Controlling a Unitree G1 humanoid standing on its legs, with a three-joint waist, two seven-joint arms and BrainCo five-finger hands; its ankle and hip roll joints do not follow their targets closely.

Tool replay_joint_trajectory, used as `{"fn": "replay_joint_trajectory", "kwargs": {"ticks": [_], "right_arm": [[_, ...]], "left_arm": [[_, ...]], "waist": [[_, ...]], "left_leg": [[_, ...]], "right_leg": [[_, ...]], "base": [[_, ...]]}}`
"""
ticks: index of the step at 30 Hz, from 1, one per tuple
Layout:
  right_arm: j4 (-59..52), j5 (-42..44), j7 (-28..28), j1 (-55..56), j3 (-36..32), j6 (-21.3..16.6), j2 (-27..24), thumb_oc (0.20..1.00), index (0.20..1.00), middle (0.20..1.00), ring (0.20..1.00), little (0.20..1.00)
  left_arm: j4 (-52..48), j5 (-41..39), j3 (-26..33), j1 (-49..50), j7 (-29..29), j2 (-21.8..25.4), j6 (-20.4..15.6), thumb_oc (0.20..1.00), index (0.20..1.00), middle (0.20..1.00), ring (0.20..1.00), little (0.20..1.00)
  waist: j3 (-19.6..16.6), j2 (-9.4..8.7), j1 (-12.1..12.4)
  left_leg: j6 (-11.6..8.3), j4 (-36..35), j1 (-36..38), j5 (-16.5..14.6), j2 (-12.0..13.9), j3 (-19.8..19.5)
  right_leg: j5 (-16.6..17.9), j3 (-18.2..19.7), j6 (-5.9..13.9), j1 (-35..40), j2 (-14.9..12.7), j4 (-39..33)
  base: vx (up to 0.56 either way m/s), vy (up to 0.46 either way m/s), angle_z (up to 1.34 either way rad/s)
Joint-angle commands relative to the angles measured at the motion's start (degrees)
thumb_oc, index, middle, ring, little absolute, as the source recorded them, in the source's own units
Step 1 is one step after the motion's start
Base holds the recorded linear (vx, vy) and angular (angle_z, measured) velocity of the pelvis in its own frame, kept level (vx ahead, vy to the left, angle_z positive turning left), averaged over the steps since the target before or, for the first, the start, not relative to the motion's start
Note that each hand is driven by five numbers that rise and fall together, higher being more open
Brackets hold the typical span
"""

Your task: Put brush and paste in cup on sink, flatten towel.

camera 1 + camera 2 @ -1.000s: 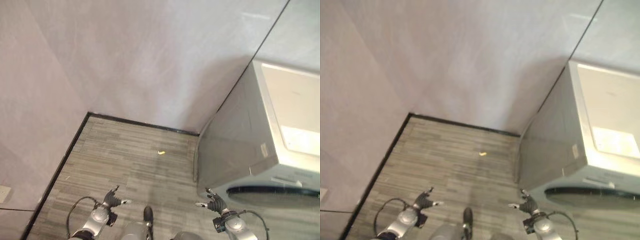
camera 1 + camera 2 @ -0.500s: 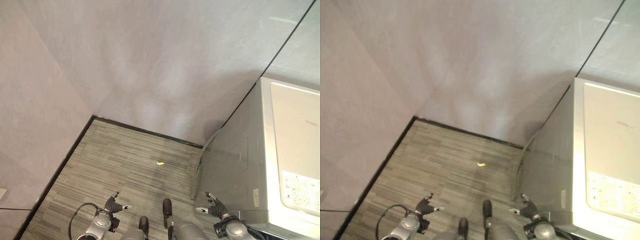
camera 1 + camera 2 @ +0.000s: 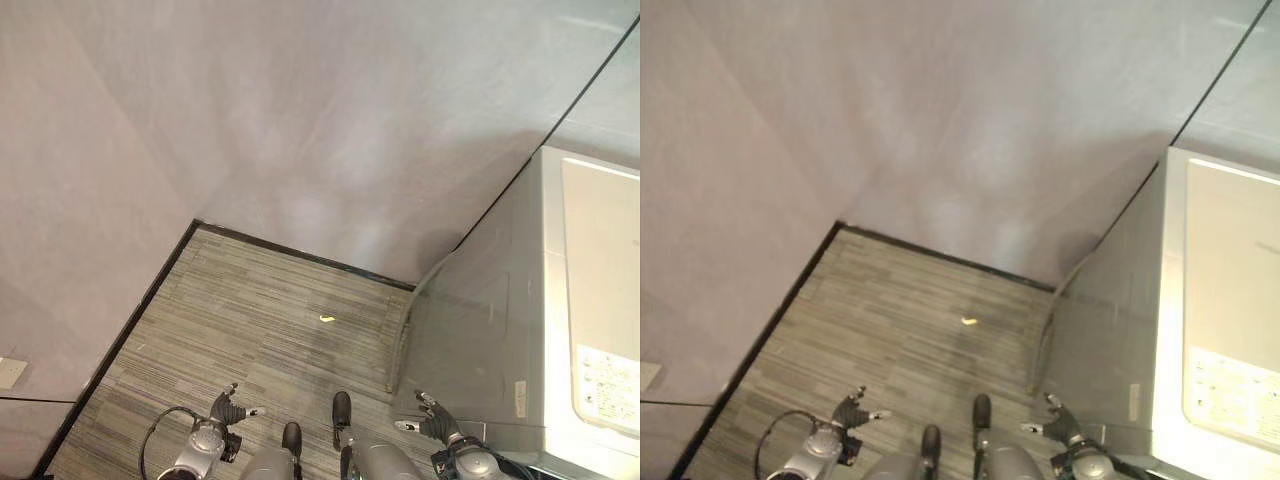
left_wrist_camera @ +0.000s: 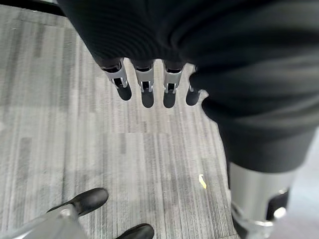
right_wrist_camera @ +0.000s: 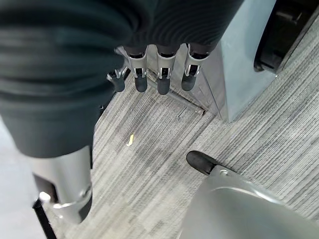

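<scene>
Left eye view: grey striped floor [image 3: 260, 320] meeting pale grey walls [image 3: 300, 120] in a corner, with a dark skirting strip [image 3: 300, 255] along the foot of the walls.
Left hand: the left hand [image 3: 228, 408] hangs low over the floor at the view's lower left; in the left wrist view its fingers [image 4: 144, 87] are straight and spread, holding nothing.
Right hand: the right hand [image 3: 432, 424] hangs low at the lower right, just beside the front corner of the machine; in the right wrist view its fingers [image 5: 162, 74] are likewise straight and relaxed, empty.
Machine: a silver-grey washing machine [image 3: 500, 330] stands against the right wall, its pale top panel [image 3: 600, 260] lit brightly; a dark round door [image 5: 284, 30] shows in the right wrist view.
Scrap: a small yellow scrap [image 3: 326, 319] lies on the floor between the two hands and the wall, well apart from both; it also shows in the wrist views [image 4: 202, 181].
Task things: brush, paste, cup, sink and towel cannot be placed from these views; neither hand holds any of them.
</scene>
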Motion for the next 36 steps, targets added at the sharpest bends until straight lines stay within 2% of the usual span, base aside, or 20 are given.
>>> {"fn": "replay_joint_trajectory", "kwargs": {"ticks": [1, 3, 4, 5, 6, 7, 8, 11, 17, 21, 24, 25, 26, 27, 29, 30, 31, 33, 35, 36], "right_arm": [[-2.75, 0.14, -0.51, -1.74, -0.25, -1.77, -2.19, 1.0, 1.0, 1.0, 1.0, 1.0], [-2.83, 0.35, -0.72, -1.9, -0.47, -1.8, -2.27, 1.0, 1.0, 1.0, 1.0, 1.0], [-3.35, 0.74, -1.07, -2.0, -0.91, -1.99, -2.54, 1.0, 1.0, 1.0, 1.0, 1.0], [-3.38, 1.34, -1.55, -2.11, -1.64, -1.76, -2.7, 1.0, 1.0, 1.0, 1.0, 1.0], [-3.43, 1.53, -1.71, -2.19, -1.81, -1.71, -2.65, 1.0, 1.0, 1.0, 1.0, 1.0], [-3.3, 1.66, -2.03, -2.11, -2.0, -1.65, -2.57, 1.0, 1.0, 1.0, 1.0, 1.0], [-2.62, 1.92, -2.18, -2.21, -2.0, -1.4, -2.3, 1.0, 1.0, 1.0, 1.0, 1.0], [-0.77, 1.73, -1.9, -2.45, -2.09, -0.94, -1.59, 1.0, 1.0, 1.0, 1.0, 1.0], [-0.92, 0.71, -0.89, -3.9, -1.51, -0.8, -1.34, 1.0, 1.0, 1.0, 1.0, 1.0], [-2.49, 1.31, -0.31, -5.14, -1.5, -1.05, -1.06, 1.0, 1.0, 1.0, 1.0, 1.0], [-2.82, 2.24, -0.07, -5.17, -1.77, -1.3, -1.1, 1.0, 1.0, 1.0, 1.0, 1.0], [-2.94, 3.31, 0.58, -4.46, -2.2, -1.69, -1.34, 1.0, 1.0, 1.0, 1.0, 1.0], [-2.73, 3.3, 0.62, -4.14, -2.26, -1.67, -1.22, 1.0, 1.0, 1.0, 1.0, 1.0], [-2.18, 3.71, 0.54, -3.94, -1.78, -1.91, -1.25, 1.0, 1.0, 1.0, 1.0, 1.0], [-1.06, 4.41, 0.84, -3.61, -1.42, -2.22, -1.2, 1.0, 1.0, 1.0, 1.0, 1.0], [-0.85, 4.39, 0.66, -3.73, -1.26, -2.3, -1.24, 1.0, 1.0, 1.0, 1.0, 1.0], [-0.82, 4.39, 0.65, -3.75, -1.26, -2.32, -1.27, 1.0, 1.0, 1.0, 1.0, 1.0], [-1.17, 4.29, 0.52, -3.42, -1.21, -2.28, -1.65, 1.0, 1.0, 1.0, 1.0, 1.0], [-1.19, 4.29, 0.75, -2.32, -1.52, -1.96, -1.66, 1.0, 1.0, 1.0, 1.0, 1.0], [0.12, 3.95, 1.14, -2.96, -0.62, -1.9, -1.53, 1.0, 1.0, 1.0, 1.0, 1.0]], "left_arm": [[-0.53, -1.44, 0.05, -1.7, 1.61, 1.99, -2.0, 1.0, 1.0, 1.0, 1.0, 1.0], [-1.11, -1.67, 0.0, -1.93, 1.71, 2.2, -2.02, 1.0, 1.0, 1.0, 1.0, 1.0], [-2.15, -1.79, 0.03, -2.34, 2.06, 2.31, -2.05, 1.0, 1.0, 1.0, 1.0, 1.0], [-2.87, -1.84, 0.28, -3.11, 2.24, 2.14, -1.93, 1.0, 1.0, 1.0, 1.0, 1.0], [-2.79, -2.18, 0.7, -3.51, 2.39, 2.13, -2.03, 1.0, 1.0, 1.0, 1.0, 1.0], [-3.23, -2.4, 0.64, -3.84, 2.55, 2.07, -2.06, 1.0, 1.0, 1.0, 1.0, 1.0], [-3.24, -2.73, 0.41, -4.0, 2.36, 1.8, -2.13, 1.0, 1.0, 1.0, 1.0, 1.0], [-4.0, -2.75, -0.3, -2.82, 1.81, 2.0, -2.21, 1.0, 1.0, 1.0, 1.0, 1.0], [-6.86, -2.16, 0.72, 1.26, 0.0, 3.36, -2.07, 1.0, 1.0, 1.0, 1.0, 1.0], [-6.76, 0.38, 1.48, 3.31, -0.47, 4.42, -1.93, 1.0, 1.0, 1.0, 1.0, 1.0], [-7.24, 0.86, 1.8, 3.67, -0.53, 5.06, -1.99, 1.0, 1.0, 1.0, 1.0, 1.0], [-6.56, 1.77, 1.49, 3.31, -0.8, 5.35, -2.39, 1.0, 1.0, 1.0, 1.0, 1.0], [-5.98, 1.96, 1.55, 3.22, -0.8, 5.21, -2.55, 1.0, 1.0, 1.0, 1.0, 1.0], [-4.2, 1.89, 1.36, 2.56, -0.64, 4.87, -2.5, 1.0, 1.0, 1.0, 1.0, 1.0], [-1.79, 1.68, 1.44, 1.75, -0.38, 4.55, -2.57, 1.0, 1.0, 1.0, 1.0, 1.0], [-1.08, 1.49, 1.3, 1.19, -0.44, 4.3, -2.62, 1.0, 1.0, 1.0, 1.0, 1.0], [-1.02, 1.48, 1.29, 1.15, -0.44, 4.26, -2.65, 1.0, 1.0, 1.0, 1.0, 1.0], [-1.27, 0.49, 0.98, 0.13, -0.25, 3.89, -2.53, 1.0, 1.0, 1.0, 1.0, 1.0], [-0.86, 0.64, 0.2, -0.13, -0.56, 3.37, -2.43, 1.0, 1.0, 1.0, 1.0, 1.0], [-0.47, 1.18, -0.04, -0.06, -0.44, 2.97, -2.55, 1.0, 1.0, 1.0, 1.0, 1.0]], "waist": [[-1.54, -1.21, 1.57], [-1.26, -1.39, 1.54], [-0.88, -1.38, 0.85], [-0.57, -1.46, -0.77], [-0.65, -1.38, -1.85], [-0.69, -1.12, -2.8], [-0.34, -0.9, -3.06], [-0.62, -0.45, -2.11], [-2.37, -1.04, 0.56], [-3.5, -0.85, 1.53], [-3.71, -0.66, 1.17], [-4.69, -0.58, -1.15], [-4.67, -0.64, -1.11], [-4.75, -0.16, -1.83], [-4.6, -0.26, -3.33], [-4.11, -0.36, -3.88], [-4.0, -0.24, -4.07], [-3.06, -0.76, -4.88], [-2.97, -1.37, -5.87], [-3.48, -1.84, -5.33]], "left_leg": [[-2.19, 1.64, -5.03, 6.62, -2.82, 0.31], [-2.39, 1.93, -5.89, 7.0, -2.72, 0.86], [-2.53, 2.59, -7.01, 7.39, -1.61, 4.69], [-2.64, 3.81, -8.02, 7.46, 1.17, 15.16], [-2.6, 2.9, -7.43, 7.3, 3.0, 20.46], [-3.26, 2.97, -6.49, 6.23, 4.55, 24.79], [-2.64, 3.11, -6.7, 6.85, 5.15, 26.43], [-1.88, 4.44, -7.83, 5.89, 4.14, 22.57], [-0.1, 5.3, -6.22, 3.03, 2.07, 19.6], [1.72, 3.98, -2.33, 1.48, -1.35, 14.89], [2.2, 3.39, -1.52, 1.67, -2.34, 12.07], [2.18, 1.97, -0.36, 2.05, -3.78, 7.13], [1.94, 1.68, 0.13, 2.06, -4.01, 6.14], [1.75, 0.62, 1.09, 2.39, -4.45, 3.51], [1.23, 0.31, 2.1, 2.94, -5.76, -0.32], [0.94, 0.21, 2.76, 3.0, -6.43, -2.03], [0.94, 0.24, 2.92, 2.84, -6.39, -2.26], [0.59, 0.24, 4.39, 2.42, -7.68, -5.24], [0.17, 1.09, 5.45, 1.59, -8.87, -7.72], [0.13, 1.28, 4.79, 1.23, -9.01, -7.38]], "right_leg": [[-7.38, 1.29, 5.82, 6.77, -2.68, 2.53], [-7.39, -0.23, 5.87, 6.8, -3.2, 2.3], [-7.38, -2.17, 6.01, 6.51, -3.99, 2.27], [-6.92, -5.4, 6.34, 6.37, -5.33, 1.82], [-6.86, -7.06, 6.61, 6.26, -5.78, 1.75], [-8.09, -9.04, 7.24, 6.84, -6.58, 1.92], [-7.5, -10.88, 6.86, 6.72, -6.95, 1.94], [-9.31, -12.62, 6.33, 8.05, -8.4, 4.45], [-10.38, -13.51, 7.32, 9.98, -11.3, 8.83], [-7.48, -12.34, 8.0, 9.78, -13.58, 16.63], [-5.97, -8.07, 8.27, 8.94, -11.58, 18.86], [-8.17, 2.43, 7.78, 7.36, -4.49, 18.27], [-8.61, 3.42, 7.76, 7.19, -4.12, 17.04], [-9.39, 5.65, 6.73, 4.33, -1.7, 15.59], [-7.56, 11.29, 6.48, 1.05, 2.08, 11.87], [-6.01, 12.46, 6.77, -0.89, 3.21, 10.34], [-6.18, 12.24, 6.75, -0.73, 3.21, 10.41], [-3.02, 11.24, 7.38, -3.98, 3.64, 8.31], [-2.4, 9.99, 7.6, -1.35, 2.24, 5.26], [-2.08, 10.43, 6.79, 0.93, 1.94, 3.65]], "base": [[-0.01, -0.043, 0.61], [-0.04, -0.026, 0.6], [-0.07, 0.004, 1.05], [-0.09, 0.024, 1.25], [0.01, 0.06, 1.84], [-0.04, 0.042, 1.7], [0.01, 0.043, 1.63], [0.05, 0.067, 0.61], [0.15, 0.139, 0.33], [0.17, 0.151, 0.48], [0.13, 0.039, 0.77], [0.26, 0.041, 1.53], [0.33, 0.002, 1.72], [0.25, -0.003, 1.45], [0.25, -0.051, 0.59], [0.15, -0.034, 0.87], [0.13, -0.036, 1.23], [0.14, -0.063, 0.86], [0.1, -0.104, 0.99], [0.01, -0.14, 1.25]]}}
